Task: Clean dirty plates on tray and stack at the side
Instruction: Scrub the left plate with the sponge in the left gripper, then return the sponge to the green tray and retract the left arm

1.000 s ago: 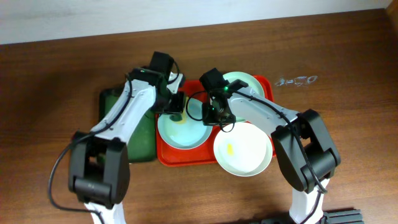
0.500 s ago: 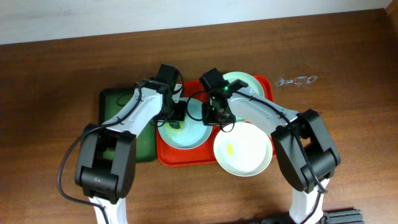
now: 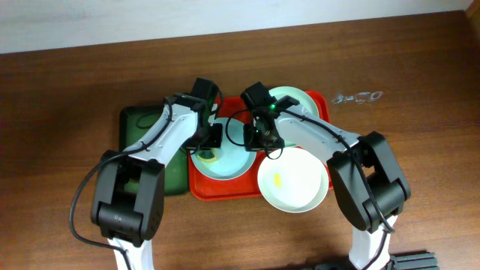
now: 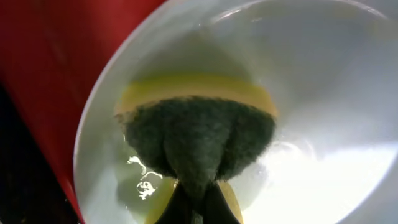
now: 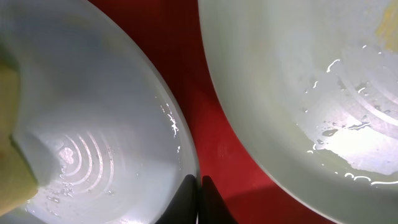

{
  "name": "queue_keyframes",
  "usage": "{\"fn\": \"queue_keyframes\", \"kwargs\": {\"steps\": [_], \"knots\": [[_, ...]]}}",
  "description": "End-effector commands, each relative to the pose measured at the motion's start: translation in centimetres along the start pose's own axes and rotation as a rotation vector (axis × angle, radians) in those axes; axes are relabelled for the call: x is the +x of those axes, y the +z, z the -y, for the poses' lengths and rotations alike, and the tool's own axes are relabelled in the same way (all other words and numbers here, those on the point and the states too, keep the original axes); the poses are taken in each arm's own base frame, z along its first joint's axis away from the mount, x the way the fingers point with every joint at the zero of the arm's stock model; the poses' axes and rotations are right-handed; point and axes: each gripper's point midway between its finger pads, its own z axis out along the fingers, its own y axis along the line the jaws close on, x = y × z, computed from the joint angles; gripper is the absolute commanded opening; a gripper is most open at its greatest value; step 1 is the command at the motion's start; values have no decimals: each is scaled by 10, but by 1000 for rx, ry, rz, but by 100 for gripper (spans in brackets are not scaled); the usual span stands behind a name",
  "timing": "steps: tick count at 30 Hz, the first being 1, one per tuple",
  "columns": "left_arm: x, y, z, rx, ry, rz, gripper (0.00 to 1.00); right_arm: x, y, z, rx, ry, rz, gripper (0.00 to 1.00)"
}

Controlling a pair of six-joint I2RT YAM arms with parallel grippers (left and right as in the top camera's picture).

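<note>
Both arms are in over the red tray (image 3: 202,186) in the middle of the brown desk (image 3: 75,90). The left gripper (image 3: 213,141) is down inside the mint plate (image 3: 232,161) on the tray's left half, and the left wrist view shows its fingers clamped shut on a sponge (image 4: 199,137). The sponge's dark green scouring face is turned up towards the gripper, with a yellow layer showing around its edge. The right gripper (image 5: 198,196) sits at the same plate's right-hand rim, fingers drawn almost together, pinching that rim with red tray just beside it. A wet sheen and droplets glint on the plate next to it in that view. The rear plate (image 3: 296,97) lies at the tray's far right corner, partly under the right arm. The front plate (image 3: 292,184), paler, has a small yellow smear at its centre and hangs over the tray's near rim. A dark green tray (image 3: 172,169) lies touching the red one on its left. A small clear object (image 3: 358,96) that I can't make out rests on the desk to the right.
</note>
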Motion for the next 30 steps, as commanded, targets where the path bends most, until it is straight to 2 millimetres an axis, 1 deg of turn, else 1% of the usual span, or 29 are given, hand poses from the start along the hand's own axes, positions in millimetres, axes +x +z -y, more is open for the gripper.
{"fn": "queue_keyframes", "kwargs": {"steps": [1,2,3,4,6,7,8,9,10,11,12,13,14,15,16,17,18,19,20,21,22,24,25,27,28,30], "knots": [[18,10,-3,-14,-38,-15,0,0,1,-1,-4,1,-4,4],[24,14,5,22,-32,-33,0,0,1,-1,-4,1,-4,4],[33,17,19,94,-25,-61,0,0,1,-1,-5,0,-3,4],[36,16,31,149,-14,-78,0,0,1,-1,-5,1,-3,4],[40,8,61,308,40,-95,0,0,1,-1,-5,0,-3,4],[38,1,72,370,45,-96,0,0,1,-1,-5,0,-3,4],[33,-9,78,410,48,-77,0,1,1,-1,-4,1,-4,4],[26,-18,76,416,45,-49,0,1,1,-1,-4,1,-5,4],[16,-33,72,421,39,-4,0,1,1,-1,-4,1,-5,4],[7,-47,65,416,31,44,0,1,1,-1,-4,1,-5,4],[-1,-61,54,390,19,95,0,1,1,-1,-4,1,-5,5],[-10,-80,34,329,-5,164,0,1,1,-1,-4,1,-5,5],[-13,-95,15,271,-29,212,0,1,1,-1,-3,1,-6,5],[-14,-105,3,235,-47,238,0,1,1,-1,-3,1,-7,5],[-14,-120,-13,190,-73,273,0,1,1,-1,-3,1,-7,5],[-13,-128,-27,146,-94,293,0,1,1,-1,-3,1,-7,5],[-9,-135,-46,72,-124,303,0,1,1,-1,-3,1,-6,5],[-3,-136,-65,-4,-153,292,0,1,1,-1,-3,1,-7,5],[2,-135,-77,-52,-170,274,0,1,1,-1,-2,1,-7,5],[12,-132,-94,-117,-195,233,0,2,1,0,-1,2,-9,5],[23,-127,-105,-148,-220,189,0,2,1,0,-1,1,-10,5],[42,-113,-114,-163,-265,114,0,2,1,0,-1,2,-9,5],[47,-109,-117,-173,-272,100,0,2,1,0,-1,2,-9,5],[65,-95,-136,-277,-341,65,0,2,1,0,-1,2,-10,5],[71,-87,-141,-305,-356,57,0,2,1,0,-1,2,-10,5],[76,-72,-141,-304,-355,58,0,2,1,0,-1,2,-10,5]]}}
